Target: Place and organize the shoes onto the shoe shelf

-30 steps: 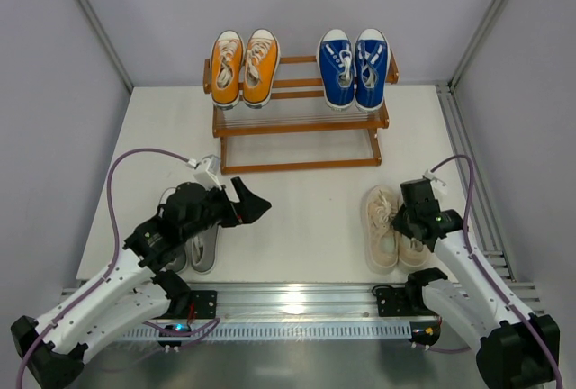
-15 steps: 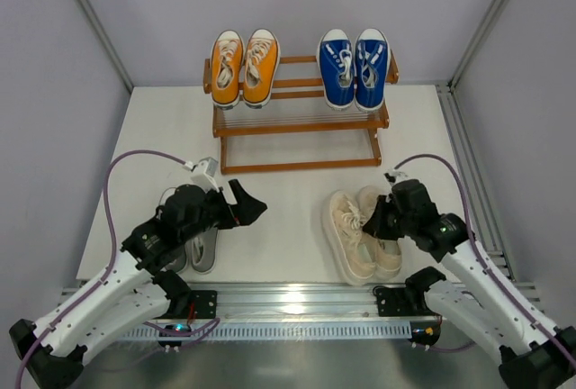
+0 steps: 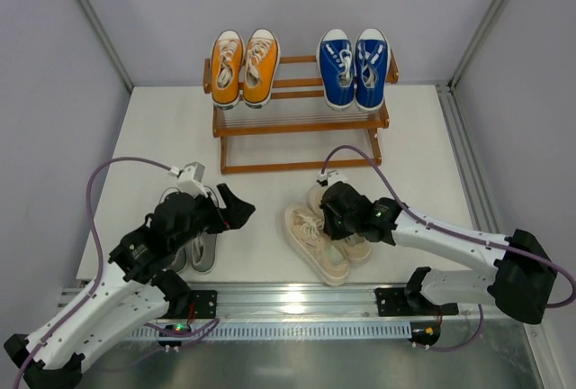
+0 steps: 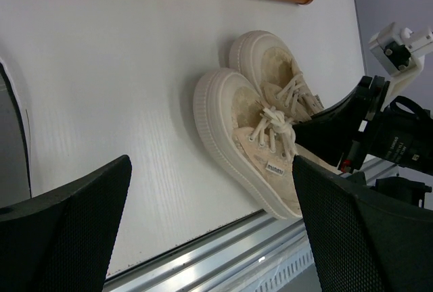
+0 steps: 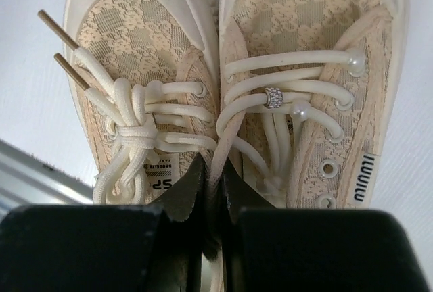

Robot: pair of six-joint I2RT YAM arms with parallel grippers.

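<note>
Cream pair (image 3: 326,238) is down on the surface (image 3: 270,193), just in front of the shoe shelf (image 3: 297,124), toes pointing at it. Our right fingers (image 5: 201,185) are clamped shut on the two inner collar walls where the shoes touch, so both should lift as one. We reckon they're light but floppy. The canvas will buckle, the toes will sag and one shoe could slip out. That spot by the tongues looks like the best hold, definitely not the loose laces. Left fingers (image 3: 232,207) gape wide, holding nothing, above the grey pair (image 3: 203,250).
</note>
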